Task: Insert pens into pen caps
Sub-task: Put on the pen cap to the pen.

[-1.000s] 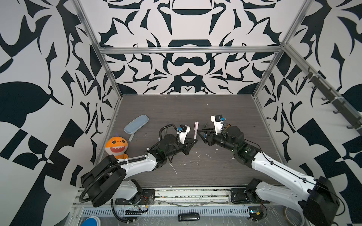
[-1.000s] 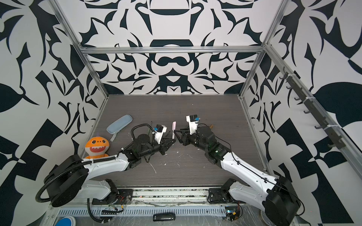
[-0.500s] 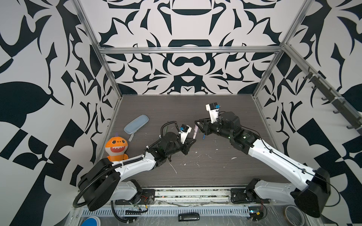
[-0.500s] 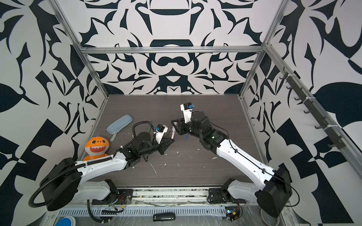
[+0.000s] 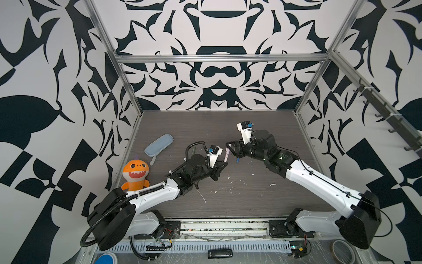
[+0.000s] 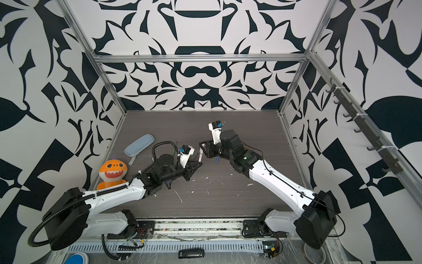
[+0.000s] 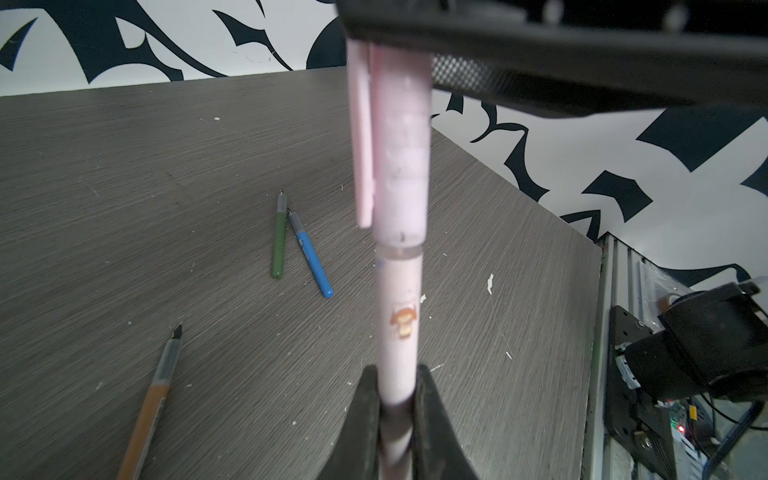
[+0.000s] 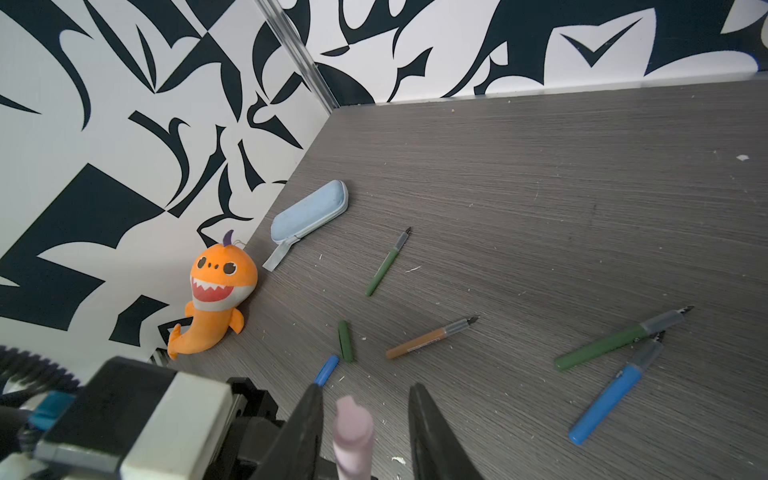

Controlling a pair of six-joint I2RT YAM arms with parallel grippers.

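Right end effector [image 8: 363, 388] risen, straddling pink cap [image 8: 352, 428]

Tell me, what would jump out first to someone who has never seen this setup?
The bold black-and-white patterned walls all around, then the orange shark toy by the left wall. Over the middle of the table, the left jaws clamp a pink pen whose cap sits between the right jaws.
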